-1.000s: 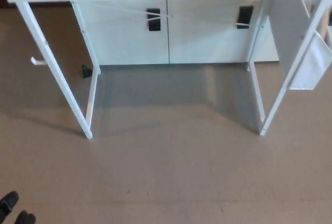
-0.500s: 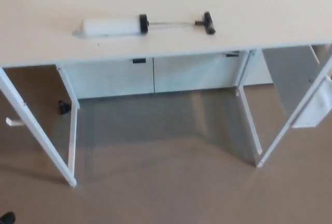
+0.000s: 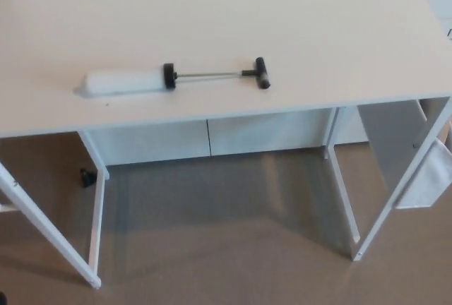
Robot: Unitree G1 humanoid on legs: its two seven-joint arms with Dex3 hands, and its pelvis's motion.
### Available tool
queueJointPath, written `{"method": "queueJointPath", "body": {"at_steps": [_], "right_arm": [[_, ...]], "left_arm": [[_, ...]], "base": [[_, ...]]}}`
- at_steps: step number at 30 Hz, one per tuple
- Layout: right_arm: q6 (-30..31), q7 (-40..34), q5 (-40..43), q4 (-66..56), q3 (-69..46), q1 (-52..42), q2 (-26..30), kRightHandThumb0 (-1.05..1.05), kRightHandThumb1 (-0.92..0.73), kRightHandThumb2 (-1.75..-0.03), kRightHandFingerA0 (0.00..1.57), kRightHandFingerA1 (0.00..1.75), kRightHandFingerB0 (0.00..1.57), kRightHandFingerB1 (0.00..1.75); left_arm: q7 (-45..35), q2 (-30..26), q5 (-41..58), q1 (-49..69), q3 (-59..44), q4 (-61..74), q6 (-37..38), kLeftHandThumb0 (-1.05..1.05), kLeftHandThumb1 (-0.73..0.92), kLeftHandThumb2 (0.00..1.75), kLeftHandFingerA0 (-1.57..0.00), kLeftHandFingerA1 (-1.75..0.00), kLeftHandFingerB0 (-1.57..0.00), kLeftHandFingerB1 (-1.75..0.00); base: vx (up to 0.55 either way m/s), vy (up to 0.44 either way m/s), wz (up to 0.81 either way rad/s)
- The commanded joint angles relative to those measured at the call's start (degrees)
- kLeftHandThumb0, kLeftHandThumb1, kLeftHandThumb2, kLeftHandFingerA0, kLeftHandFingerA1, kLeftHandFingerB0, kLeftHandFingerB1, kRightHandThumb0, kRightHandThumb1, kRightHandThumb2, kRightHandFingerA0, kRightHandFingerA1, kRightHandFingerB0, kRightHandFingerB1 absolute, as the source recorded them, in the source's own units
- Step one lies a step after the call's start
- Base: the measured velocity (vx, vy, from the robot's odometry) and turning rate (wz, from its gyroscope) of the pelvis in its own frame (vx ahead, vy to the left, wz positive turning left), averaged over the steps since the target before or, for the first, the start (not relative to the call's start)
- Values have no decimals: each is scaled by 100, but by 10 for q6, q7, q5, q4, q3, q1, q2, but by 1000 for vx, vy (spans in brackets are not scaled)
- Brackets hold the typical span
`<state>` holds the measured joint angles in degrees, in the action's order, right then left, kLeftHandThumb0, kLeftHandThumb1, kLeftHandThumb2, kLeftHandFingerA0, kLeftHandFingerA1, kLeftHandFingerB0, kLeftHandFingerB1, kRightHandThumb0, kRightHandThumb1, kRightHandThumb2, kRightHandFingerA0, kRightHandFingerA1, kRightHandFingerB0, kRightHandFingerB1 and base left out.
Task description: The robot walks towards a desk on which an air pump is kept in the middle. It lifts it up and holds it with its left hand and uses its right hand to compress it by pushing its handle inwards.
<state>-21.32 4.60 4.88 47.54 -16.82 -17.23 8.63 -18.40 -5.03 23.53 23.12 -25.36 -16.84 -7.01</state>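
Pump (image 3: 173,77) placement, head view: the air pump lies flat on the desk (image 3: 339,30), parallel to the front edge and near it, left of the desk's middle. Its pale barrel (image 3: 120,82) points toward the left edge. A black collar (image 3: 169,75) closes the barrel's right end. From it a thin rod (image 3: 210,74) runs right, fully drawn out, to a black T-handle (image 3: 260,73).

Neither robot hand appears in this view, so the state of the fingers cannot be told.

Handling, as a judgement: the pump looks light and rigid. The smooth round barrel may roll or slip under a loose hold. The thin rod is the weak part and should not carry load. Grasp the barrel at mid-length with the left hand; press the T-handle with the right, in line with the rod.
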Motion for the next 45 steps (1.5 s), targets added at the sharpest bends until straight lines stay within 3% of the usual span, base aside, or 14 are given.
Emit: {"method": "queueJointPath", "body": {"at_steps": [1, 16, 33, 39, 42, 43, 45], "right_arm": [[-24, -6, 5, 11, -1, 4, -3, -34, -70, -61, 62, 52, 40, 38], [-36, -11, 3, 29, -3, 20, 5, -35, -67, -59, 61, 49, 44, 39], [-27, -18, 2, -4, 1, 14, 0, -33, -65, -59, 64, 51, 47, 40], [-34, -17, 4, 19, -1, 24, 3, -34, -65, -59, 67, 53, 50, 41], [-46, -19, 1, 29, 1, 25, 4, -32, -67, -59, 67, 52, 50, 42], [-48, -20, -1, 33, 2, 26, 5, -40, -54, -81, 62, 62, 45, 53], [-48, -21, -2, 32, 3, 26, 6, -40, -53, -80, 63, 63, 45, 53]], "left_arm": [[25, -21, 12, -17, -15, -6, -46, -30, 84, 71, -27, -36, -24, -34], [15, -27, 3, -38, 0, -18, -42, -32, 81, 73, -27, -37, -23, -35], [24, -25, -2, -37, 9, -4, -49, -32, 79, 72, -30, -38, -24, -36], [20, -26, 1, -36, 10, -6, -48, -33, 77, 72, -29, -38, -23, -35], [24, -26, 1, -34, 11, 0, -53, -27, 84, 66, -36, -37, -24, -31], [23, -26, 2, -33, 11, 1, -53, -26, 83, 65, -35, -36, -23, -31], [23, -27, 2, -34, 12, 0, -54, -27, 83, 65, -35, -36, -23, -31]], "base": [[0, 0, 0], [106, 183, -2], [30, -111, 0], [19, 111, -5], [13, 327, 7], [-23, 96, -2], [43, 22, 5]]}}
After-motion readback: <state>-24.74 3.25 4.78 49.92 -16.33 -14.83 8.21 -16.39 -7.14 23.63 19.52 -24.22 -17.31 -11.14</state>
